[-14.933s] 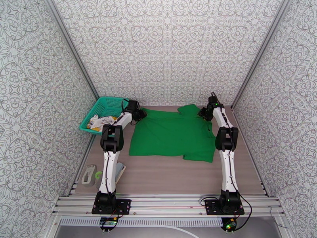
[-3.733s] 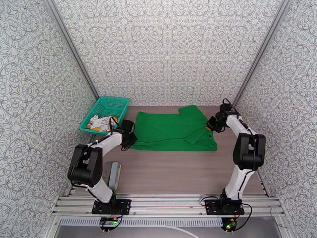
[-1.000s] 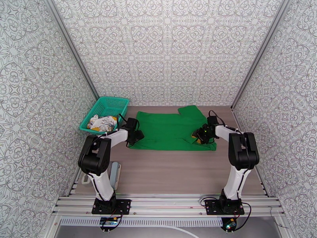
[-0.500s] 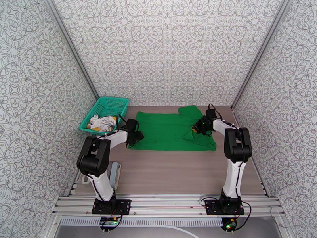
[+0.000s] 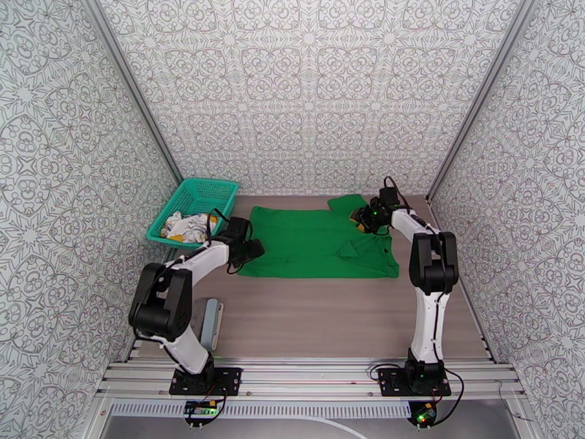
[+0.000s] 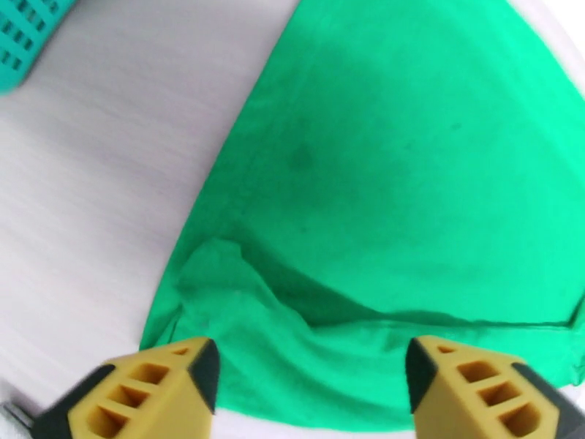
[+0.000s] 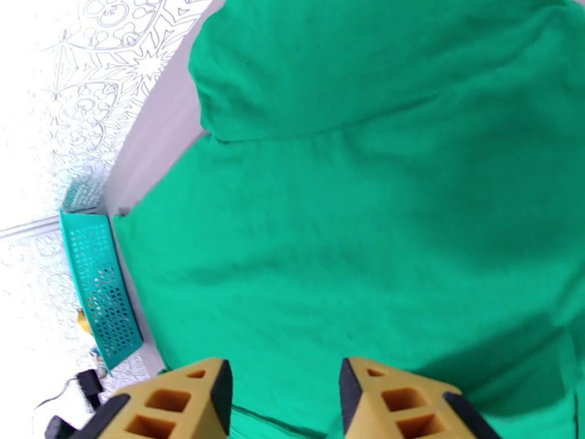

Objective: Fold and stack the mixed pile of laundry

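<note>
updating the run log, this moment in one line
green shirt: on table | left hand: open over near-left corner | right hand: open near far-right sleeve | white garment: in basket

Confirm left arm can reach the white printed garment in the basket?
Probably yes. The white garment lies uncovered in the open-topped basket, just beside the left arm; its jaws stand open, holding nothing.
</note>
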You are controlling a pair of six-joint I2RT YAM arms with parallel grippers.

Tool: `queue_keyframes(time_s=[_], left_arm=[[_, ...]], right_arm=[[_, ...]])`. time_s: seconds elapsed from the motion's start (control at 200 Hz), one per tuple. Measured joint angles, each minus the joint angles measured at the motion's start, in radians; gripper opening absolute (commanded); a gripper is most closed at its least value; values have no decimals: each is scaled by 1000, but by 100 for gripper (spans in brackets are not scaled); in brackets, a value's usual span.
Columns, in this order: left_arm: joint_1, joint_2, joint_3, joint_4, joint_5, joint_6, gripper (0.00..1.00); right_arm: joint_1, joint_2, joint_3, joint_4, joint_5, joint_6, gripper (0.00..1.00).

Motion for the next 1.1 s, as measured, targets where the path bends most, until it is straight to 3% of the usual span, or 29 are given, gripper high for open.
queue_keyframes(time_s=[0.16,0.275,0.435,0.605,0.79,1.1], left_arm=[[-54,-24,36,-13,0,42,33],[-100,19,61,-16,6,66,31],[-117,158,109,-12,29,85,33],[-117,289,151,16,45,95,32],[-111,252,62,149,79,91,32],[-148,47,-230,262,158,45,32]], right_arm=[[-1,-259,-242,-23,84,-54,47],[-1,-385,-383,-39,147,-97,46],[-3,-377,-469,-91,247,-144,44],[-37,-294,-481,-84,274,-152,41],[-103,-302,-565,-35,262,-130,41],[-181,-536,-833,-23,254,-104,45]])
